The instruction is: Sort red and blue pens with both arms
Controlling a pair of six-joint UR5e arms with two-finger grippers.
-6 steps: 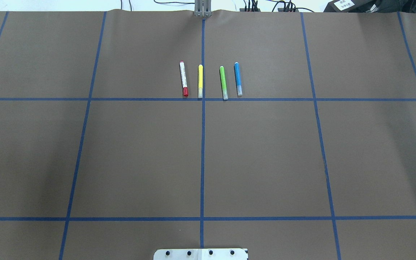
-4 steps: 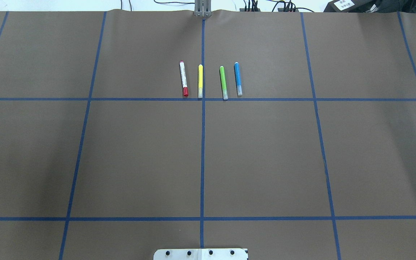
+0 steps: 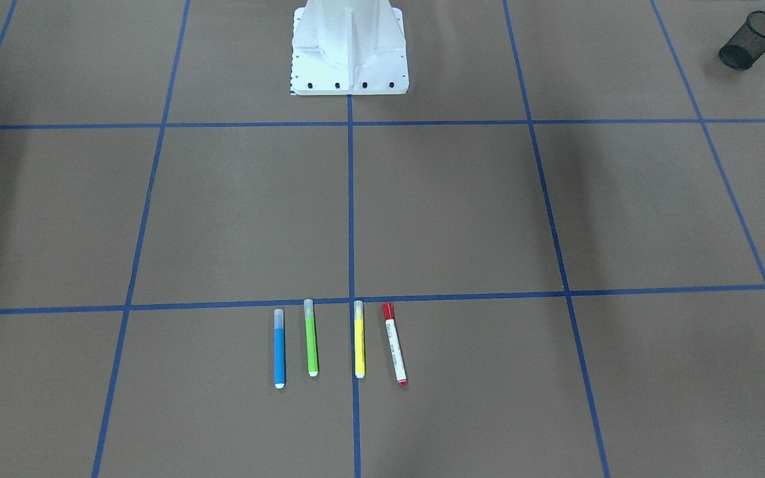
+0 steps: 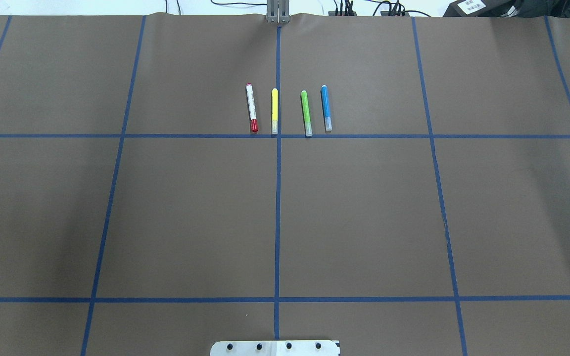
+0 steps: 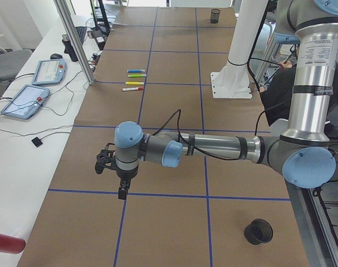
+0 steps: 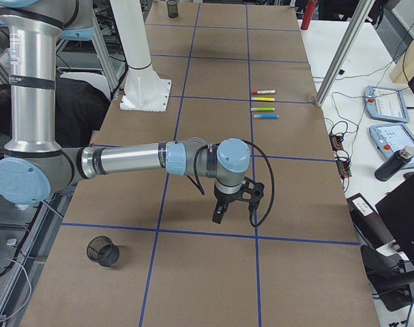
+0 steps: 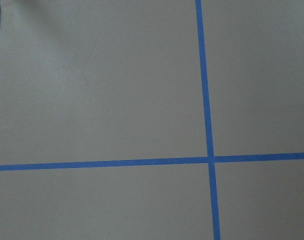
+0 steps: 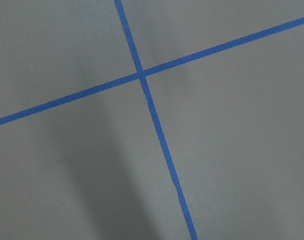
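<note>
The red pen (image 4: 252, 108), white-barrelled with a red cap, lies at the left end of a row of markers in the far middle of the table. The blue pen (image 4: 326, 108) lies at the row's right end. In the front-facing view the red pen (image 3: 394, 343) is on the right and the blue pen (image 3: 279, 348) on the left. My left gripper (image 5: 116, 179) hangs over the brown paper far from the pens, as does my right gripper (image 6: 230, 208). Both show only in the side views, so I cannot tell whether they are open or shut. Both wrist views hold only paper and blue tape.
A yellow marker (image 4: 274, 111) and a lime-green marker (image 4: 306, 112) lie between the two pens. One black mesh cup (image 5: 258, 231) stands near the left end of the table, another (image 6: 103, 251) near the right end. The white robot base (image 3: 349, 46) stands mid-table.
</note>
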